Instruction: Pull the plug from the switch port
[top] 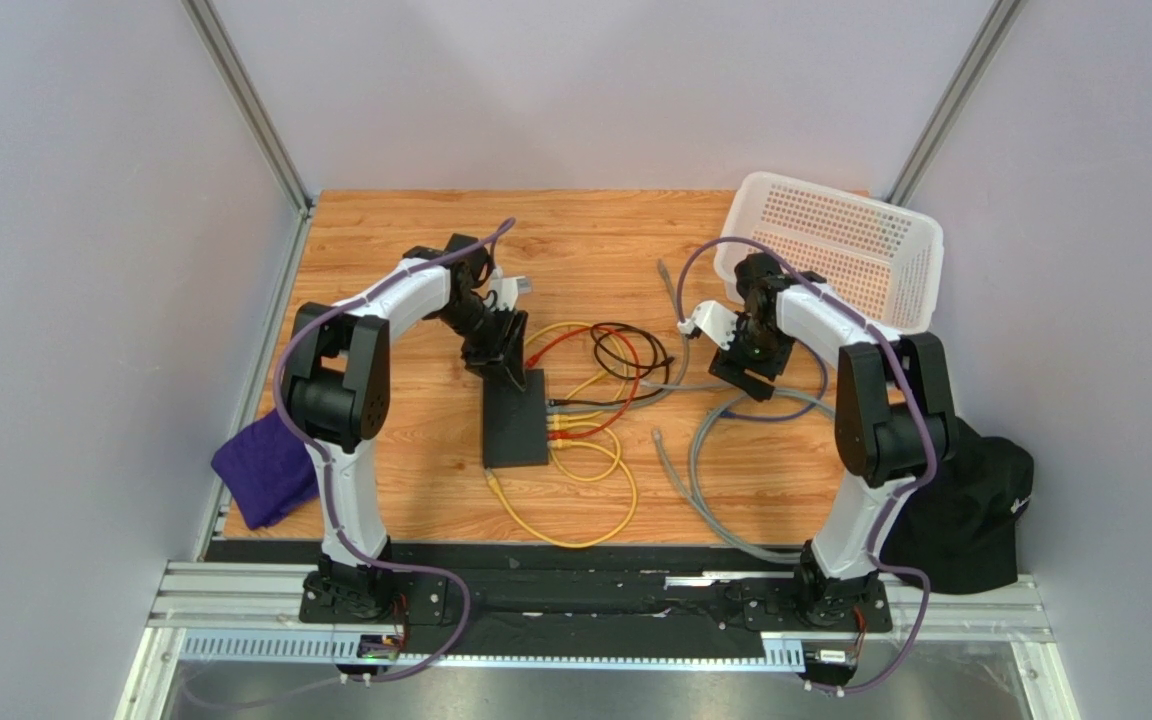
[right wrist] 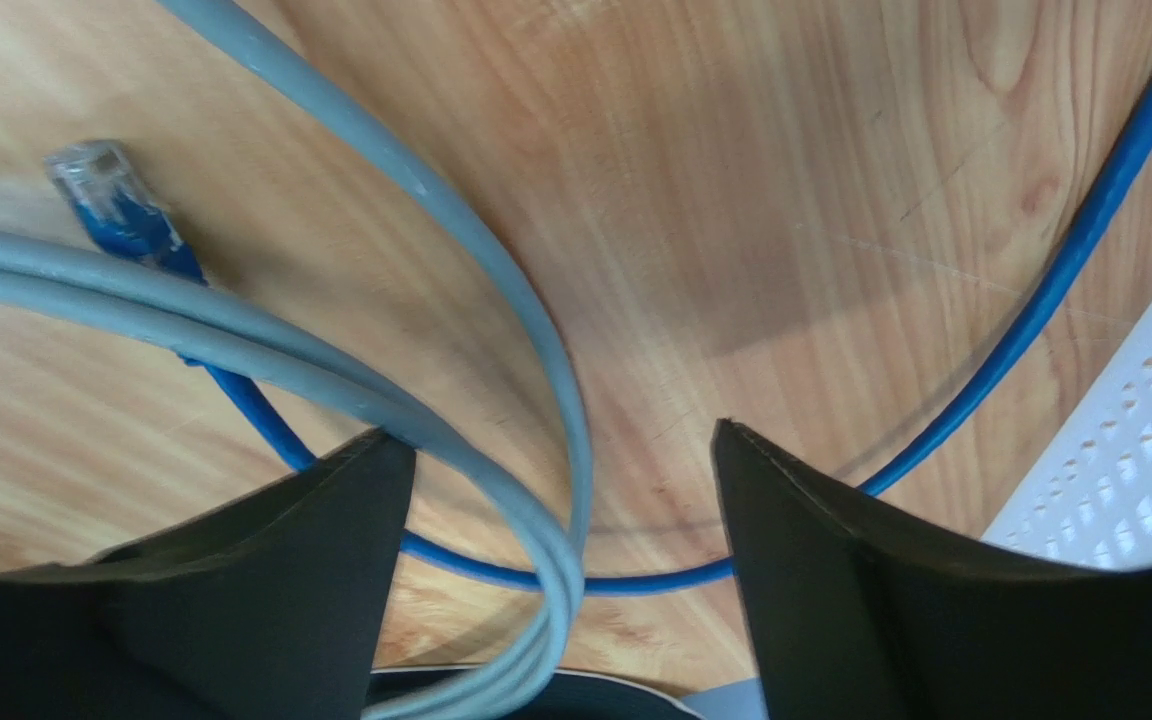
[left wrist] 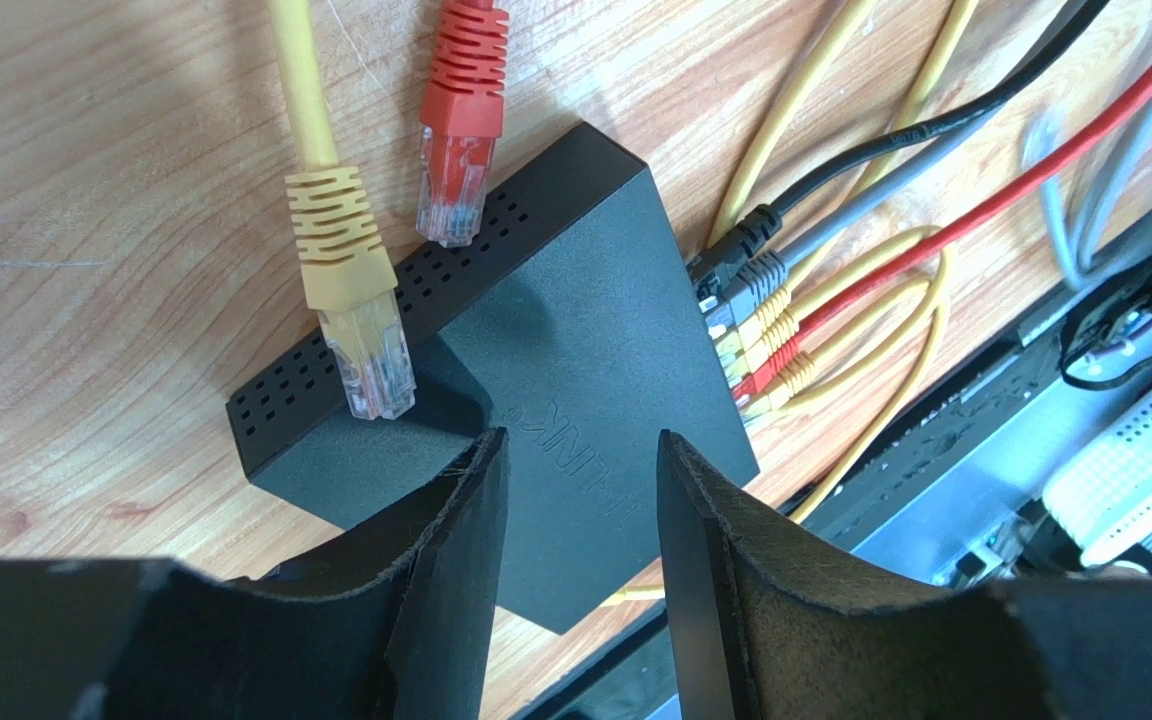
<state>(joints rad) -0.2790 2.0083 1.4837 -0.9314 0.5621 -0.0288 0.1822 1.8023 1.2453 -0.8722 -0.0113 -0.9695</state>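
Biggest stuff first: wood table (top: 432, 255), white basket (top: 838, 248) at the far right. The switch (top: 515, 423) sits about mid-table, a bit left of centre, with its sockets on the right edge.

It looks like a light, stiff plastic box with a smooth matte skin. My guess is it'll skate over the wood the moment anything tugs on it, so it wants pinning from above or a pinch across the body. The left gripper (left wrist: 579, 450) hangs right over it, fingers partway apart with nothing in them. Can't tell if they touch the lid. The right gripper (right wrist: 555, 438) is further right, spread wide over the table. A grey cable (right wrist: 537, 375) runs through its gap but isn't clamped.

The cables are floppy, so no good for pulling. The seated plugs (left wrist: 748, 323), with black, yellow and red boots packed side by side, are the small hard bits to grab. I'd take one by the boot just behind the socket. There's probably a latch tab to squeeze, though I can't see one, and the neighbours leave little finger room. A loose yellow plug (left wrist: 364, 338) and red plug (left wrist: 455, 188) lie against the switch's vented edge.

Faint lettering (left wrist: 552, 435) on the lid seems to end in "LINK". The rest isn't readable.
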